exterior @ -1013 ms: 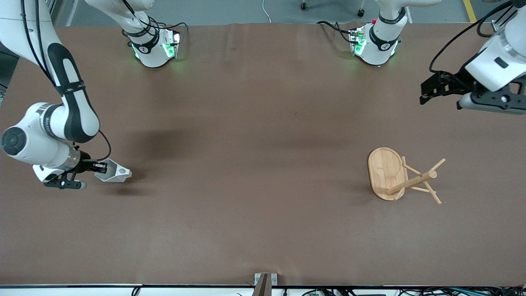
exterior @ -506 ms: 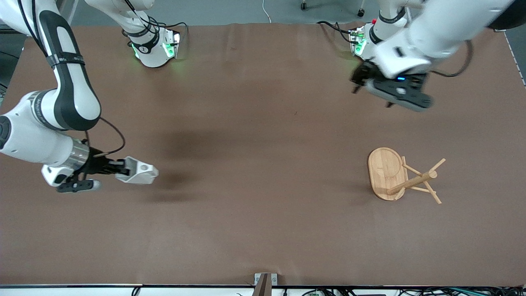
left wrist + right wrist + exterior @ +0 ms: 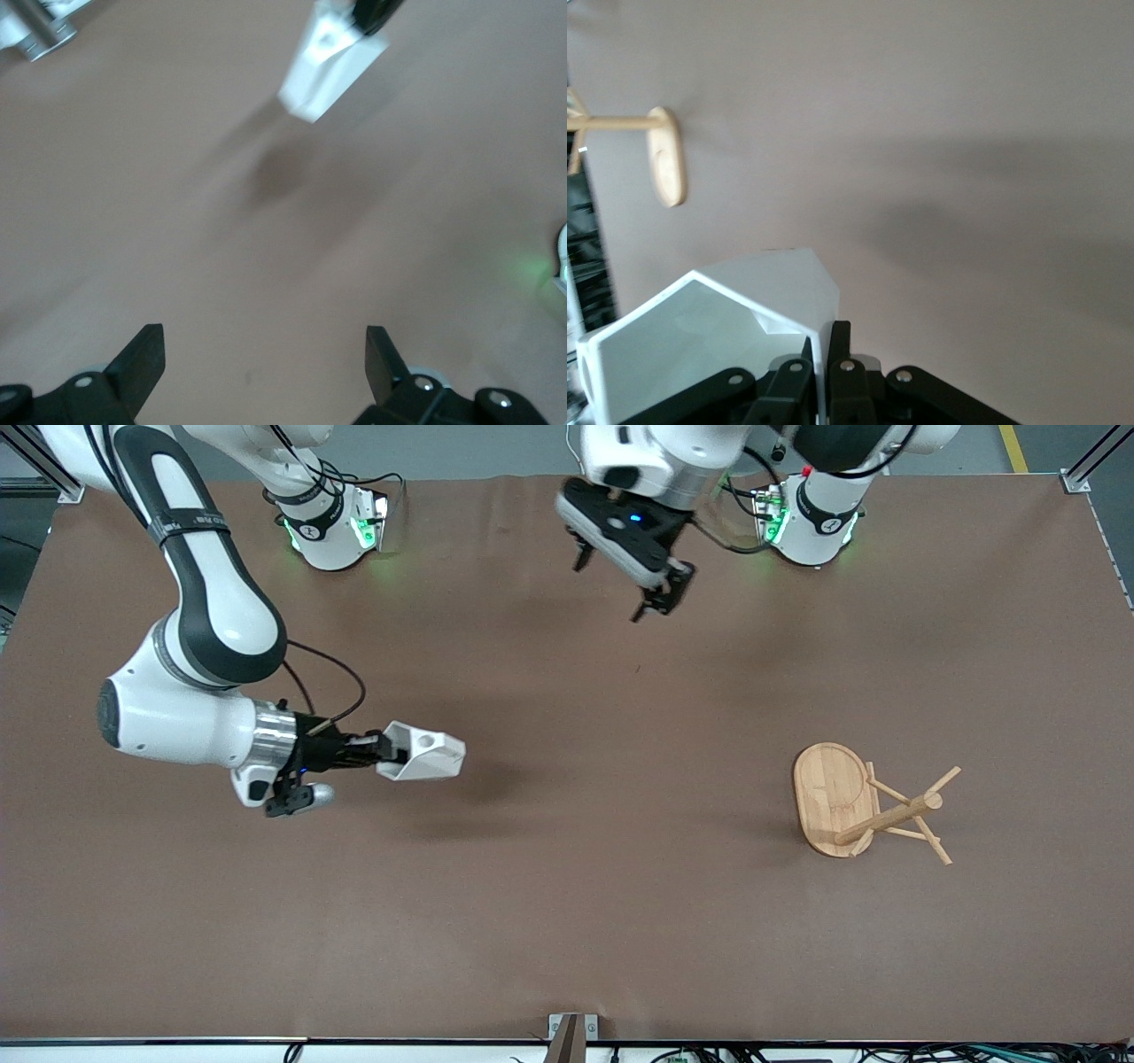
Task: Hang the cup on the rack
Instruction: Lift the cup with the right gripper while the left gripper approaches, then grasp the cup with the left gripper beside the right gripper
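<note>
Carried toward mid-table, cup point(image 3: 423, 752) stays pinched in right gripper point(image 3: 383, 751) jaws.

We find the cup point(image 3: 423, 752) over the table point(image 3: 567, 921) toward the right arm's end, the rack point(image 3: 864, 804) standing on the table toward the left arm's end, the two well apart.

white faceted cup point(image 3: 423, 752) held aloft; bamboo rack point(image 3: 850, 802) seemingly upright.

Robot lab — paper-covered table point(image 3: 567, 921)
</note>
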